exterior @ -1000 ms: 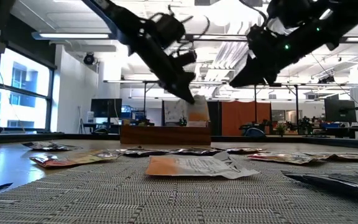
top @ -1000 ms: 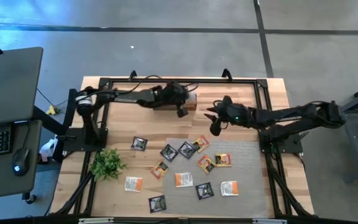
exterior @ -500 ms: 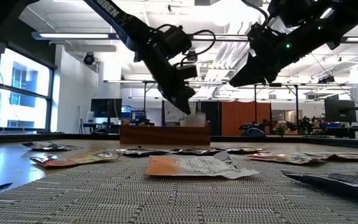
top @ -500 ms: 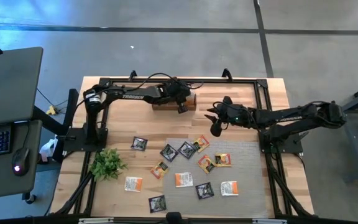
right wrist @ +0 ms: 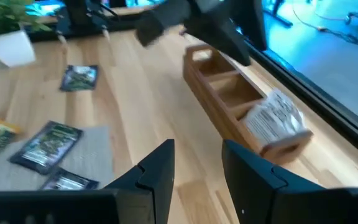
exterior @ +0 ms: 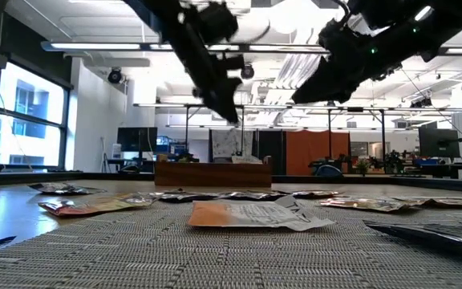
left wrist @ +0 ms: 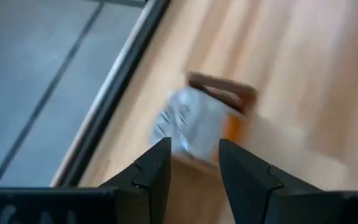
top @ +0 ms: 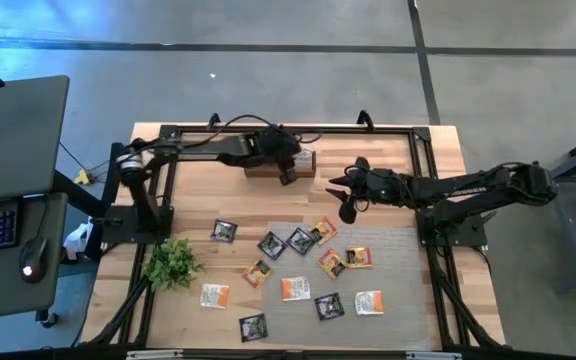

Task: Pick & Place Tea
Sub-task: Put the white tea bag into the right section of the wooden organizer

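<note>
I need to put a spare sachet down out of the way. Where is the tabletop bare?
Bare wood lies between the wooden box and the grey mat, under the right gripper. The mat's right part beyond the sachets is free too. It is crowded from the plant across the mat's middle.

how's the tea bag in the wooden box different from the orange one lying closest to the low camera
The sachet in the wooden box is white with grey print and stands on edge in the end compartment of the wooden box. The orange sachet lies flat on the grey woven mat and looks slightly crumpled. The boxed one is already placed; the orange one has not yet been picked. Both are small flat tea sachets, and no claw touches either.
</note>
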